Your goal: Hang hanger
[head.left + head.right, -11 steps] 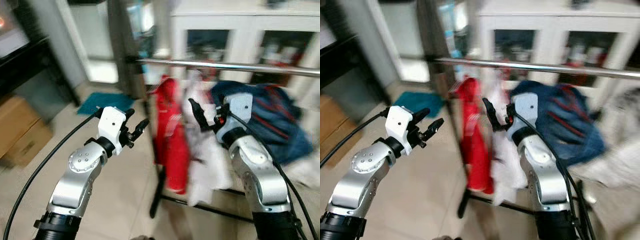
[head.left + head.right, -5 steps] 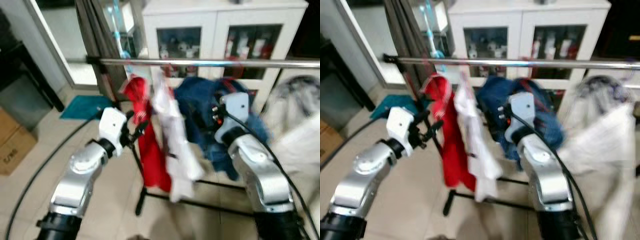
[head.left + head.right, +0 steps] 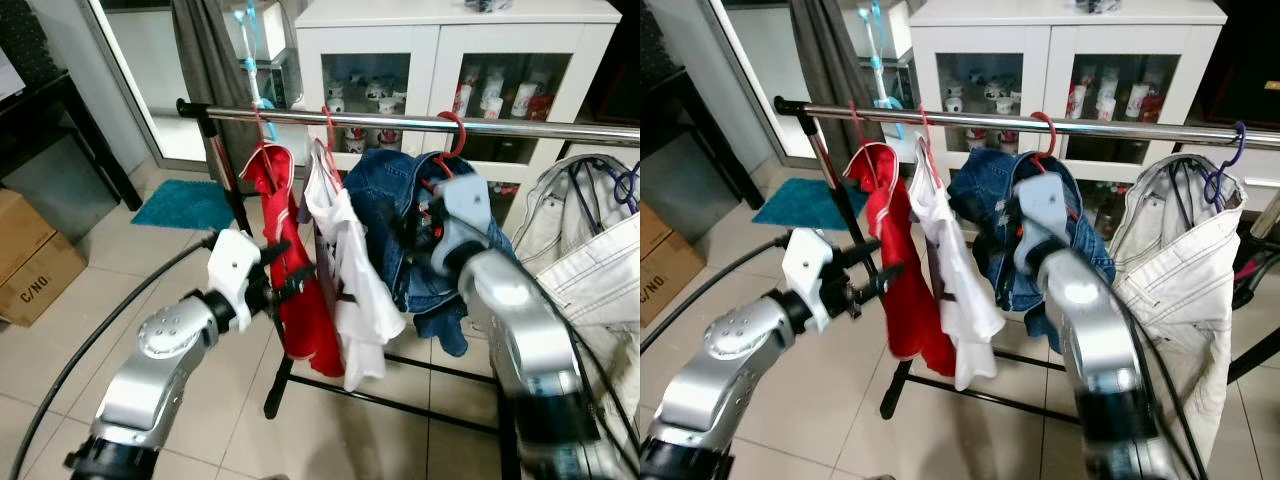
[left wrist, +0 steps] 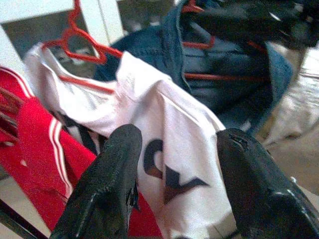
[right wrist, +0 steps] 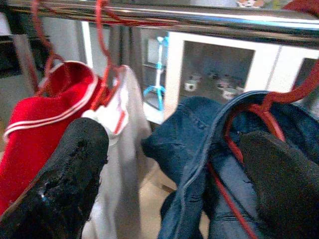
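A chrome clothes rail (image 3: 400,121) on a black stand carries a red garment (image 3: 295,250), a white shirt (image 3: 352,270) and a denim jacket (image 3: 395,205), each on a red hanger (image 3: 452,128). A white jacket (image 3: 590,260) hangs at the right on a purple hanger (image 3: 1223,165). My left gripper (image 3: 880,262) is open and empty just left of the red garment; the left wrist view looks between its fingers (image 4: 107,184) at the white shirt (image 4: 174,129). My right gripper (image 5: 174,164) is open in front of the denim jacket (image 5: 199,129), with the jacket's red hanger (image 5: 234,144) ahead between its fingers.
A white glass-door cabinet (image 3: 440,60) stands behind the rail. At the left are a cardboard box (image 3: 30,260), dark furniture and a teal mat (image 3: 190,205). The rack's black base bar (image 3: 390,400) crosses the tiled floor. A black cable (image 3: 90,350) trails from my left arm.
The camera has swung and the blur has gone, but the rail still runs across the upper part of the view. My right arm has come closer to the denim jacket. Both grippers stay open.
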